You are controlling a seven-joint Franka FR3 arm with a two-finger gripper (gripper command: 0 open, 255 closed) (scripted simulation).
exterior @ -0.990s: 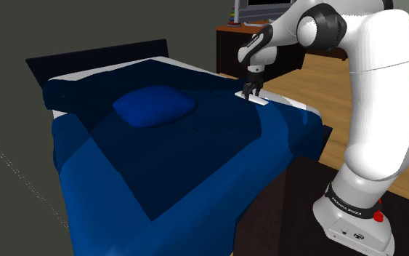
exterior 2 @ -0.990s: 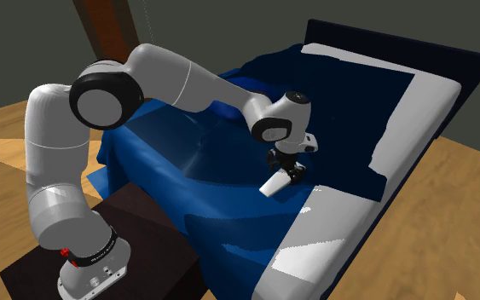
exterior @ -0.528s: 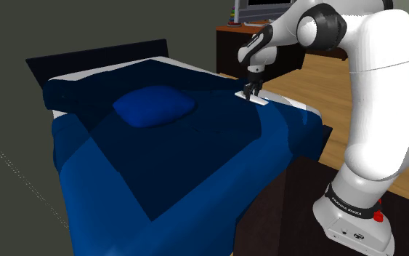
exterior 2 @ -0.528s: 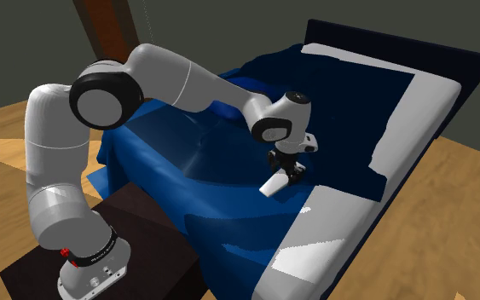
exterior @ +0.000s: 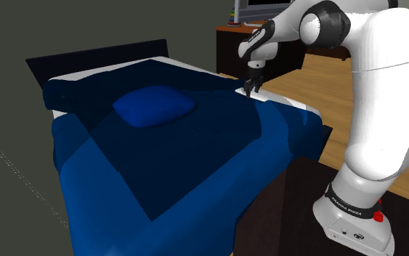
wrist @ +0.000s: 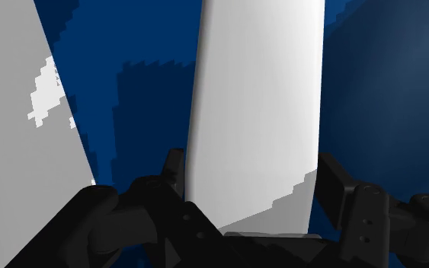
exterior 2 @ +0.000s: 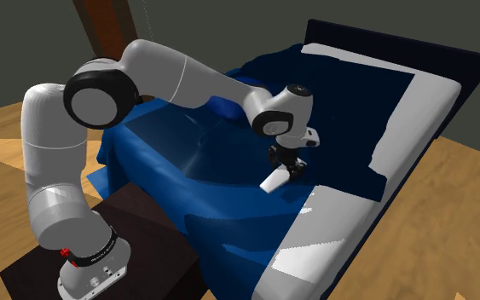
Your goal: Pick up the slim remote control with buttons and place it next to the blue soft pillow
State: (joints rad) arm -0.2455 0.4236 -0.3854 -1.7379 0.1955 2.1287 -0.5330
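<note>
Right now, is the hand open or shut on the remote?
Shut on the remote: in the wrist view the black fingers of the hand touch its long edges, no gap. Lifted off the bedcover: cannot tell.

Bedroom, bed (exterior: pixel 159 167) with blue pillow (exterior: pixel 154 106), wooden floor (exterior 2: pixel 459 243)

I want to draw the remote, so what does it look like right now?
The remote is a plain white, long flat slab; no buttons show. The pincer's black fingers clasp one end from both sides. It slants over the blue blanket, near the bed's white edge; whether its low end touches is unclear.
</note>
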